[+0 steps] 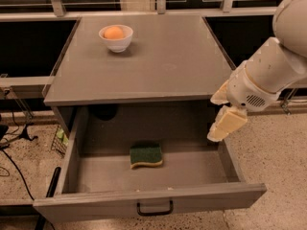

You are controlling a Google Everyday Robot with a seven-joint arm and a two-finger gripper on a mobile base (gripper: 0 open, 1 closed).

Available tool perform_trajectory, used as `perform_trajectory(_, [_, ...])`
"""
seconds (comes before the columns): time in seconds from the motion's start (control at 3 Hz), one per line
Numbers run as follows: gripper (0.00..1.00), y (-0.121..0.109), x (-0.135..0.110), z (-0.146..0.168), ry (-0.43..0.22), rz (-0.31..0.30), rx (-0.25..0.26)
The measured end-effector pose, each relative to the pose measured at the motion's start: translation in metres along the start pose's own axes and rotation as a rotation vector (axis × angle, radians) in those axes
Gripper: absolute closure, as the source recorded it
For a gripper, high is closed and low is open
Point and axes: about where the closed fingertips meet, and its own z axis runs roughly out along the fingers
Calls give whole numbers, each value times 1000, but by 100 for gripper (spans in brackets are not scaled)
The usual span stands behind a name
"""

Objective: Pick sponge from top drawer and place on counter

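Observation:
The sponge (146, 155), dark green on top with a yellow base, lies flat on the floor of the open top drawer (96, 202), near its middle. The drawer is pulled fully out, with its black loop handle (154, 208) at the front. The counter (158, 66) is the grey cabinet top above it. My gripper (223, 126) hangs from the white arm at the right, pointing down over the drawer's right wall. It is to the right of the sponge and above it, apart from it, with nothing seen in it.
A white bowl (116, 38) holding an orange fruit (114, 32) stands on the counter's back left. Speckled floor lies to the right of the cabinet. Black cables and a small basket sit on the floor at the left. A railing runs behind the counter.

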Motion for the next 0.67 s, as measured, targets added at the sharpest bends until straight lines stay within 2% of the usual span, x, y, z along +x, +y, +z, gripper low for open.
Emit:
perform_trajectory(0.33, [60,0,0,0,0,0,0])
perform_trajectory(0.67, [41,-3,-7,18,-42,10,-2])
